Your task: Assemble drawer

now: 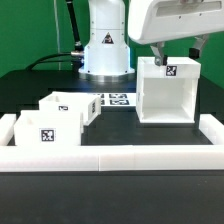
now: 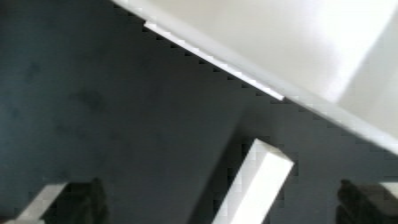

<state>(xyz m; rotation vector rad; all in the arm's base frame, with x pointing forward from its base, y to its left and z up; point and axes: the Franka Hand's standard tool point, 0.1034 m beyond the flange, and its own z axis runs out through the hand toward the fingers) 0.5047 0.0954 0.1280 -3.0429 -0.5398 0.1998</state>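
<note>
The two dark fingers (image 2: pixel 64 204) stand wide apart in the wrist view, one to either side of a white border rail that lies on the table far below. Nothing is clamped, and neither pad touches that rail. In the exterior view the gripper (image 1: pixel 158 54) hangs in the upper right of the frame. It is near the top of the large white plastic box-shaped shell (image 1: pixel 168 100), with no shell wall between the fingers.

The shell stands right of centre on the black table (image 1: pixel 120 135), with its hollow inside showing and a square tag high on the side facing the camera. The flat marker board (image 1: pixel 115 100) lies at centre. Two small white open-top trays sit close together in the lower left, the front tray (image 1: pixel 48 132) and the rear tray (image 1: pixel 72 103). They are well apart from the shell. Low white border rails (image 1: pixel 130 158) run along the bottom and sides.

The shell looks light, stiff and thin-walled, and its smooth plastic is probably slippery. I judge that a pinch across one upright wall, taken deep and near the wall's middle, would serve best. A hold near a corner would likely let the hollow box swing or tip. The trays should take the same grip on a side wall.
</note>
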